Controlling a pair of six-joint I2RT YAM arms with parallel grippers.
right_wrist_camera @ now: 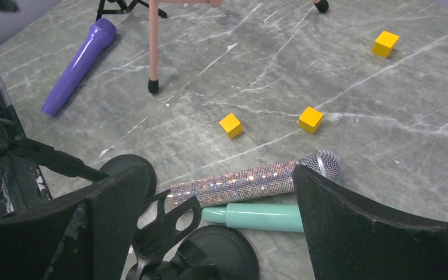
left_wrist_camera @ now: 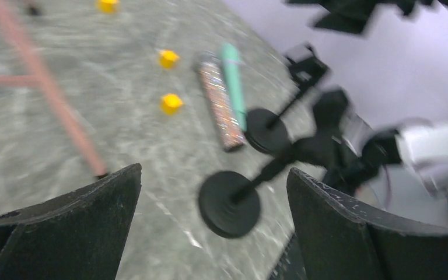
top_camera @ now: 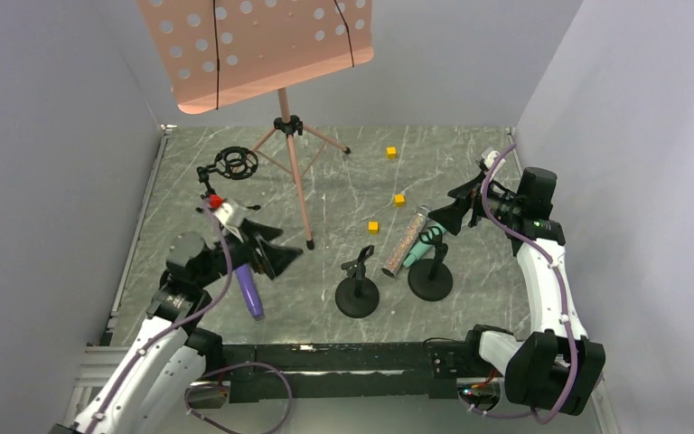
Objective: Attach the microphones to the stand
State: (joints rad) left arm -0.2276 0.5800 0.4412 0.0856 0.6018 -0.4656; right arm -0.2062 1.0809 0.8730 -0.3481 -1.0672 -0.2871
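Inspection of the grey marble-patterned bench [top_camera: 470, 172]:

1. The slim purple stick microphone [top_camera: 250, 289] is lying flat on the bench at the left, near the left arm and well apart from both stands.
2. The glittery silver-pink microphone with the silver mesh head [right_wrist_camera: 251, 182] is lying flat to the right of centre. The mint-teal stick microphone [right_wrist_camera: 256, 217] is lying just beside it and parallel to it. Its head is hidden behind the right arm's finger in the right wrist view.
3. Two black microphone stands with round disc bases are standing upright near the front edge. The left stand [top_camera: 358, 289] is standing apart from all three microphones. The right stand [top_camera: 431, 277] is standing just beside the teal and glittery pair. No microphone is sitting in either clip.
4. The left fingers [left_wrist_camera: 76, 227] are standing wide apart and gripping nothing. They are hovering above the bench beside the purple microphone.
5. The right fingers [right_wrist_camera: 379, 233] are also standing wide apart and empty. They are hovering over the glittery and teal microphones without touching them.
6. Three small yellow cubes [top_camera: 399, 199] are sitting scattered behind the microphones.
7. A pink tripod music stand with a perforated desk [top_camera: 262, 54] is standing at the rear.
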